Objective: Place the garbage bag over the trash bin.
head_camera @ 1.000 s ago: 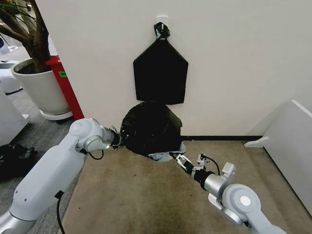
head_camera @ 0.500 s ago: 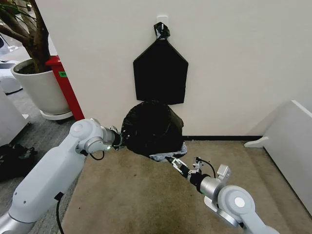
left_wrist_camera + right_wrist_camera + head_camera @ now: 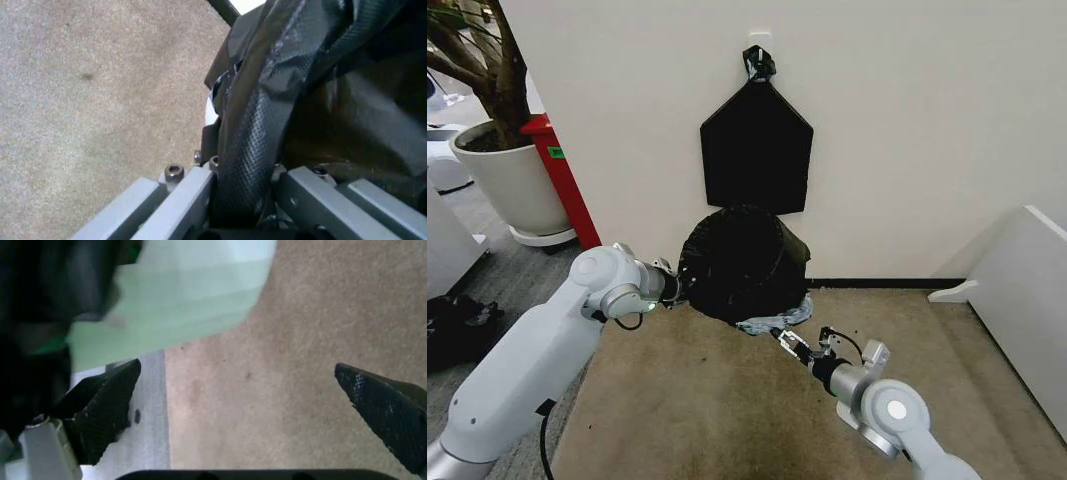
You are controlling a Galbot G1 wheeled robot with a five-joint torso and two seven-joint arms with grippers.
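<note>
The garbage bag (image 3: 739,262), crinkly glossy black film, covers the trash bin against the wall, leaving the bin's pale greenish base (image 3: 779,317) showing. My left gripper (image 3: 677,288) is at the bag's left side, shut on a fold of the bag (image 3: 313,75); its textured finger (image 3: 243,170) presses the film. My right gripper (image 3: 783,338) hovers low over the carpet just in front of the bin's base, open and holding nothing. In the right wrist view its fingertips (image 3: 100,407) stand wide apart, with the pale green base (image 3: 180,295) and black film (image 3: 40,300) beyond.
A flat black house-shaped bundle (image 3: 757,150) hangs on the wall above the bin. A large white plant pot (image 3: 512,185) and a red post (image 3: 559,180) stand at the left. A white board (image 3: 1017,290) lies at the right. Beige carpet (image 3: 707,400) lies in front.
My right gripper has moved down. The bag-covered bin has shifted slightly right with my left gripper still holding it.
</note>
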